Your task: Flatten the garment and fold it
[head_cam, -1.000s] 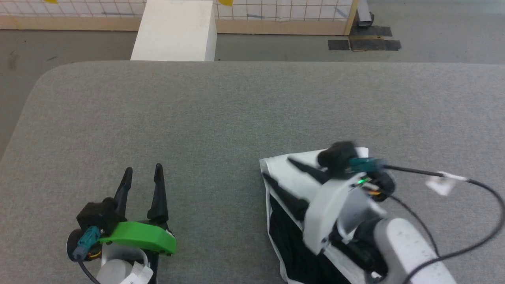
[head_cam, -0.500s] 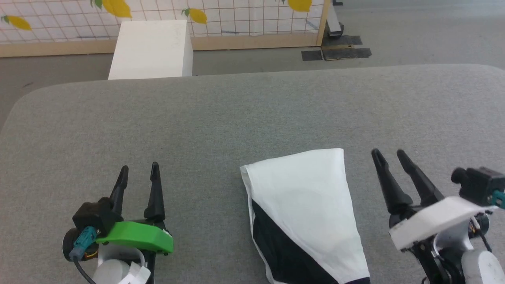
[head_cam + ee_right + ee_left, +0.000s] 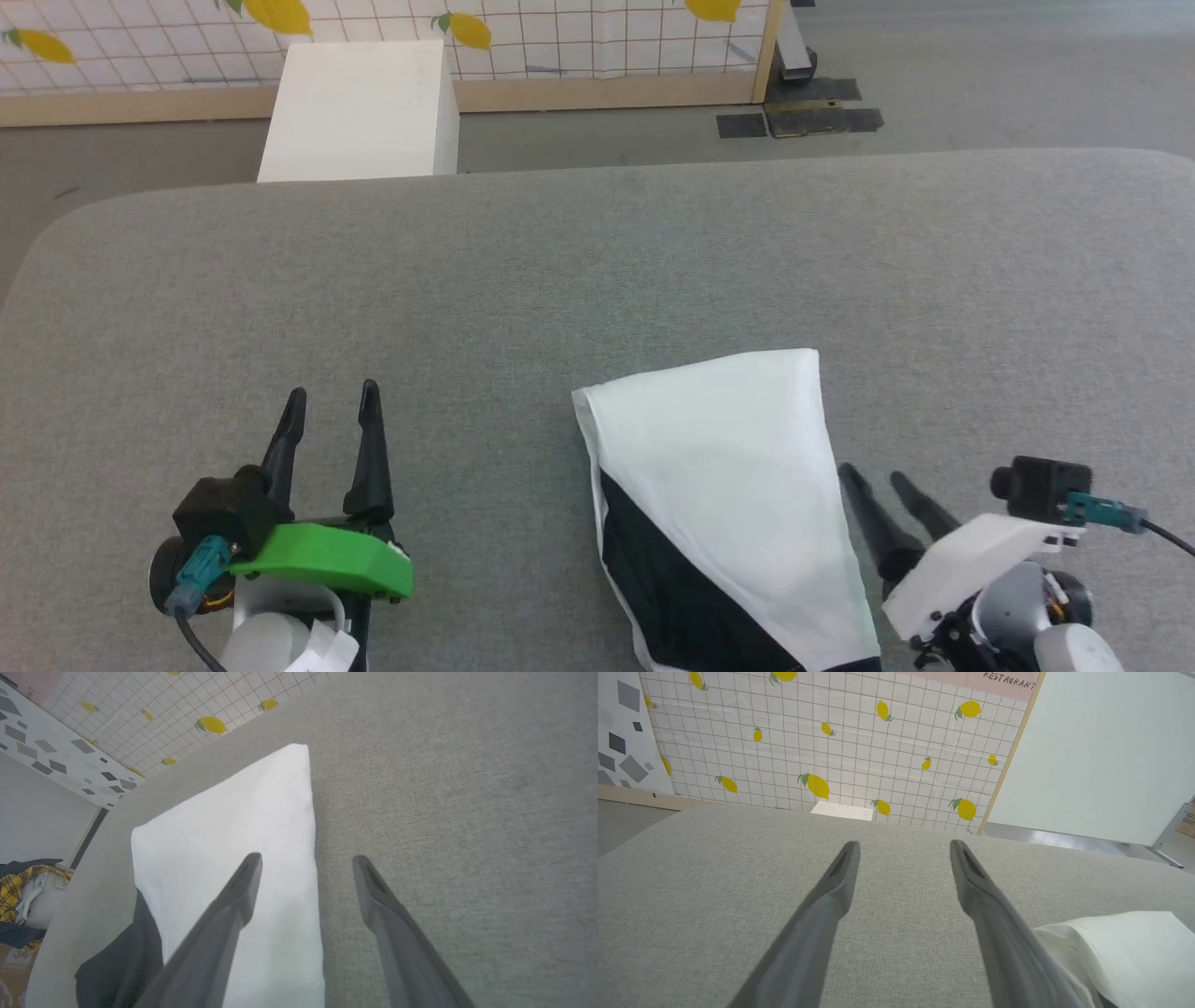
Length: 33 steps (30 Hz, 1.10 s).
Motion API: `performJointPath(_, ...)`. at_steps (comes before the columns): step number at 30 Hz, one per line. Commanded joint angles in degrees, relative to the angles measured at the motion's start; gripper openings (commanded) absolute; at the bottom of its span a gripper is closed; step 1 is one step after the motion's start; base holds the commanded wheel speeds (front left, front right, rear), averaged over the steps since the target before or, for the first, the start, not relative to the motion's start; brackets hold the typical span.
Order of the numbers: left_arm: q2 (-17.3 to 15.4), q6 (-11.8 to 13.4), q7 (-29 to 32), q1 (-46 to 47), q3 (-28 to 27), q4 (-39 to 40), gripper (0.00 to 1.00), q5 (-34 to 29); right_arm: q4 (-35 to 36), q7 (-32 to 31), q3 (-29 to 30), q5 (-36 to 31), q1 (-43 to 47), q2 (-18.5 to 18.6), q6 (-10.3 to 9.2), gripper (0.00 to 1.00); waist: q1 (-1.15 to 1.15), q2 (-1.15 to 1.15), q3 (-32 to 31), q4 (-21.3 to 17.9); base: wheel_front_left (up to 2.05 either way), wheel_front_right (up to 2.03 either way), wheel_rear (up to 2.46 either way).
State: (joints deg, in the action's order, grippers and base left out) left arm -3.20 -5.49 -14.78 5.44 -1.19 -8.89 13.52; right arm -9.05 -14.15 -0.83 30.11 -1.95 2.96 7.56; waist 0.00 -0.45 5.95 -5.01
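Garment (image 3: 738, 467) lies as a compact white-and-black folded wedge at 6 o'clock on the grey table (image 3: 560, 261), flat and unheld. At its 3 o'clock edge, just beside it, the right tool (image 3: 871, 474) has its fingers spread and empty. At 9 o'clock, well apart, the left tool (image 3: 333, 392) is likewise spread and empty. Judgement: the fold appears unfinished. Any final press should be light and go straight down, so the thin cloth is not dragged.

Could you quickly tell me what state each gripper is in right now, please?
Left gripper: open, holding nothing.
Right gripper: open, holding nothing, beside the garment.

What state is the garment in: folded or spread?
Folded. The garment lies as a compact white wedge with straight edges, black fabric showing under its left side.
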Motion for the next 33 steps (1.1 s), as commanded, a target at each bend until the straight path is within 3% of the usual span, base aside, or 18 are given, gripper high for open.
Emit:
performJointPath(1, 0.25, -0.1, -0.22, -0.42, 0.09, 0.13, 1.0, -0.2, -1.51, -0.56, -0.64, 1.13, -1.61, -0.08, -0.08, 1.0, 0.0, 0.43, 0.39, 0.54, 0.0, 0.0, 0.0)
performJointPath(11, 0.29, 0.07, -0.22, -0.35, 0.46, -0.2, 1.0, 0.04, -12.66, -10.5, -4.17, 4.2, -4.62, -0.08, -0.08, 1.0, 0.0, 0.43, 0.81, 2.2, 0.0, 0.0, 0.0)
performJointPath(12, 0.29, 0.07, -0.22, -0.37, 0.47, -0.25, 1.0, 0.05, -13.14, -11.44, -4.3, 4.46, -4.68, -0.08, -0.08, 0.88, 0.0, 0.43, 0.77, 2.27, 0.0, 0.0, 0.0)
performJointPath(13, 0.29, 0.06, -0.22, -0.41, 0.47, -0.31, 1.0, 0.08, -13.45, -12.36, -4.51, 4.76, -4.78, -0.08, -0.08, 0.44, 0.0, 0.43, 0.72, 2.34, 0.0, 0.0, 0.0)
performJointPath(15, 0.29, 0.04, -0.22, -0.48, 0.41, -0.38, 1.0, 0.12, -13.5, -12.77, -4.47, 4.89, -4.93, -0.08, -0.08, 0.0, 0.0, 0.43, 0.63, 2.34, 0.0, 0.0, 0.0)
performJointPath(20, 0.3, 0.21, -0.22, -0.75, 0.34, -0.23, 1.0, -0.06, -12.47, -11.86, -3.74, 2.18, -5.55, -0.08, -0.08, 0.0, 0.0, 0.43, 0.53, 1.7, 0.0, 0.0, 0.0)
performJointPath(26, 0.15, 0.17, -0.22, -0.88, -0.05, 0.6, 1.0, -0.28, -8.69, -13.58, -5.49, -10.56, -9.52, 0.43, -0.08, 0.0, 0.0, 0.43, 1.47, -2.17, 0.0, 0.0, 0.0)
performJointPath(33, -0.65, 0.1, -0.22, 0.6, 0.53, 2.68, 1.0, -1.45, -6.12, -16.75, -13.86, -19.51, -18.84, 9.11, -0.08, 0.0, 0.0, 0.43, 5.51, -10.57, 0.0, 0.0, 0.0)
